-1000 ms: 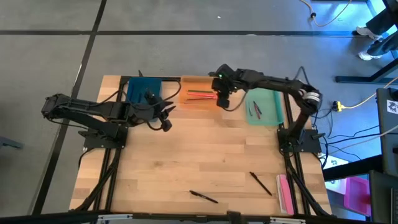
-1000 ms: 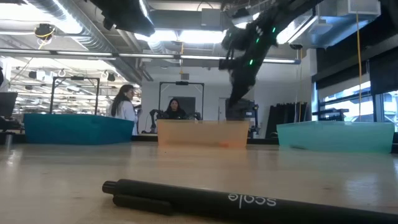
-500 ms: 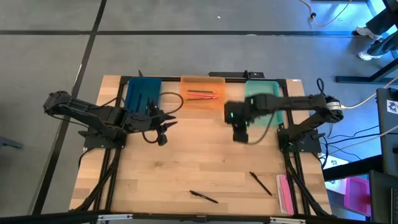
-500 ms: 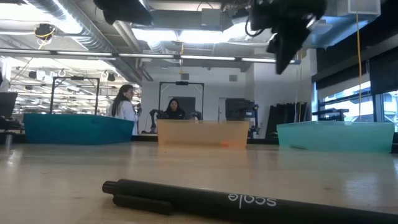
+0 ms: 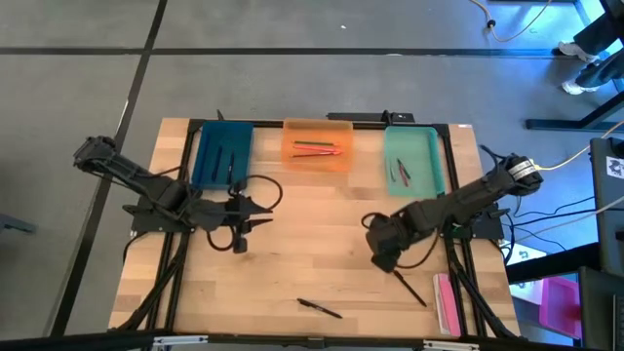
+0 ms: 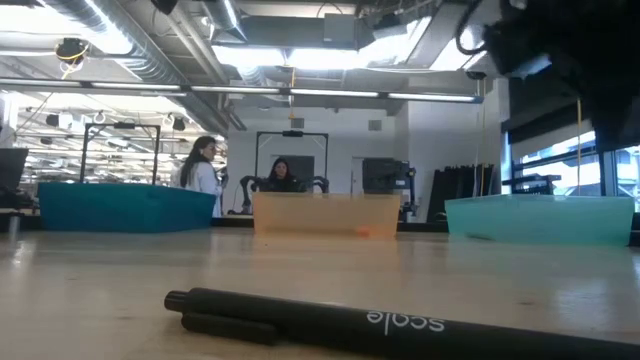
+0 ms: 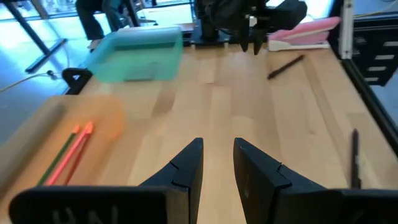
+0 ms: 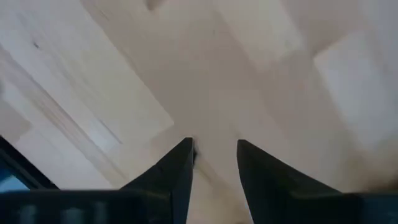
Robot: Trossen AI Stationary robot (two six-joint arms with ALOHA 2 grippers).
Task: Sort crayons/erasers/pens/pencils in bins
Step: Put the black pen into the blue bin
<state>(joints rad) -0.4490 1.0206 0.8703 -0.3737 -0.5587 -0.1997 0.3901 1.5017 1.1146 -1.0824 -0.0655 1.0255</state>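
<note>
Reaching for a loose pen near the desk's right front corner.
Right end effector (image 5: 382, 255) empty, fingers apart, just beside black pen (image 5: 409, 287); probably light, stiff, slippery—best pinched mid-shaft.

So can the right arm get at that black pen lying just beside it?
Probably yes. The right gripper hangs open over bare wood, and the black pen lies just beyond it on the table with nothing between them.

Right claw (image 5: 382, 255) low, fingers parted; left claw (image 5: 255, 212) parted, level.
</note>
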